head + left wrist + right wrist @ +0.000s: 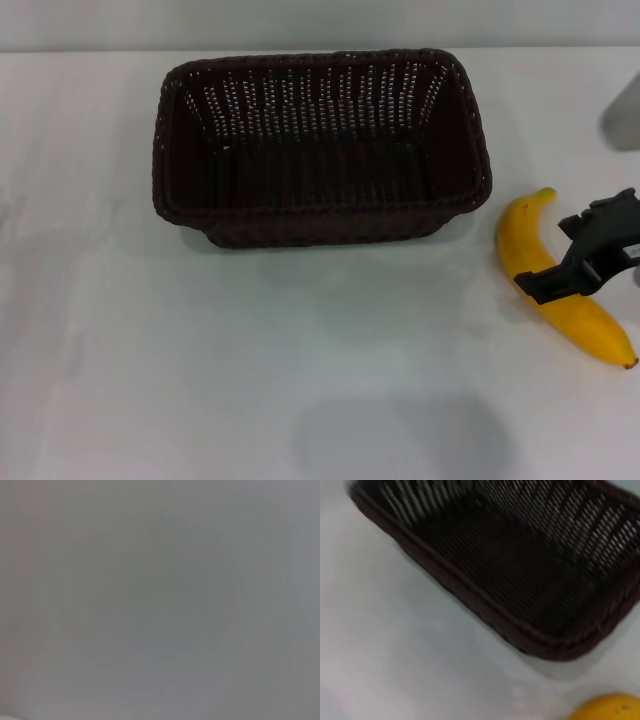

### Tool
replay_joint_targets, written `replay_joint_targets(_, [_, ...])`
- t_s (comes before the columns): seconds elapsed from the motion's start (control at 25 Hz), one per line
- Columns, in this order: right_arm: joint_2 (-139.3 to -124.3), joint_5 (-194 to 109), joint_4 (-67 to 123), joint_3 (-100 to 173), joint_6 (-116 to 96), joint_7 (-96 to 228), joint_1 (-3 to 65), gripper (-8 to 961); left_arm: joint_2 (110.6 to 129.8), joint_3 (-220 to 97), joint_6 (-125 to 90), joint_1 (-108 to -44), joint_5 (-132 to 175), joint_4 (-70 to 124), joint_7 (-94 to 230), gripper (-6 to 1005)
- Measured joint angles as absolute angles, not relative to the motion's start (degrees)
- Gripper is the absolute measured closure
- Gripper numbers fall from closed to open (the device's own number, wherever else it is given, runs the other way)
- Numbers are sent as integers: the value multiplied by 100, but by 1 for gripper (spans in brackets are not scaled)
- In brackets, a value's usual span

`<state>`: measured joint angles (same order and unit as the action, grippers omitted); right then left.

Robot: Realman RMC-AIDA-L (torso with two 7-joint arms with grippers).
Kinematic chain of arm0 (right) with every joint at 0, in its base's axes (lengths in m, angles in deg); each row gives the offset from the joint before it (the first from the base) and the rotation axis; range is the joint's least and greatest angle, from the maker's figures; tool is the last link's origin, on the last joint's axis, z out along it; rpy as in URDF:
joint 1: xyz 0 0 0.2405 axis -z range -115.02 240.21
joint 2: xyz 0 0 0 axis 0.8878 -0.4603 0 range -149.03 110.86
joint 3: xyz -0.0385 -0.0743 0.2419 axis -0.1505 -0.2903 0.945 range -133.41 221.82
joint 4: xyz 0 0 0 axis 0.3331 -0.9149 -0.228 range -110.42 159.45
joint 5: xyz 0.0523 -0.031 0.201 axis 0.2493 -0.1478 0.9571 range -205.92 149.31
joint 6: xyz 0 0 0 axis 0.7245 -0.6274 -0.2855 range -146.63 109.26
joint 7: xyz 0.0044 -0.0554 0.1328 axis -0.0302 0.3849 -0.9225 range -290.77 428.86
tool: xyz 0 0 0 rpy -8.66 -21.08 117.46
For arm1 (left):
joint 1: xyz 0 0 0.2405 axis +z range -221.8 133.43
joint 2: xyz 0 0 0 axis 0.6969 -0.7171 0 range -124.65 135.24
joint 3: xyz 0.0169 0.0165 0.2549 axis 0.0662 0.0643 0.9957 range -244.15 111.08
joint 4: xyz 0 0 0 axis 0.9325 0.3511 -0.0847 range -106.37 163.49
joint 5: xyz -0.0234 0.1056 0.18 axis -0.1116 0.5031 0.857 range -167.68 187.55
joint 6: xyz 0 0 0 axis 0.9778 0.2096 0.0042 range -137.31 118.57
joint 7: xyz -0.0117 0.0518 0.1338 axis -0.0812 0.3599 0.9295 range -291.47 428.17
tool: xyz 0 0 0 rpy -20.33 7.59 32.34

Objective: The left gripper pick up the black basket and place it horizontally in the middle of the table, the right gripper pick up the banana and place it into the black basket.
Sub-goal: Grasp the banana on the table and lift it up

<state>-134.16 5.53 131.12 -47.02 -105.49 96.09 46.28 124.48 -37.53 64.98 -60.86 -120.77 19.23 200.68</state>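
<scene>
Banana (560, 290) lies under right end effector (585, 265), apparently unlifted

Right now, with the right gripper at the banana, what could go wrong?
1. The right gripper sits across the banana near its middle; the curved fruit may roll or slip as it closes.
2. The banana lies close to the table's right edge in the head view; a nudge could push it outward.
3. The basket rim is raised; a low carry may clip it.
</scene>
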Motion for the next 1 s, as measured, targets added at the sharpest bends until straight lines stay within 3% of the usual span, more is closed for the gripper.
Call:
replay_joint_targets(0.36, [-13429, -91, 12413, -5380, -10071, 9057, 4420, 129, 12447, -3753, 6498, -6094, -12083, 1924, 20062, 110])
replay_joint_targets(1.0, [-13433, -235, 11563, -5488, -9520, 8905, 4189, 242, 12448, -3753, 6498, -6093, -12221, 1924, 20053, 109])
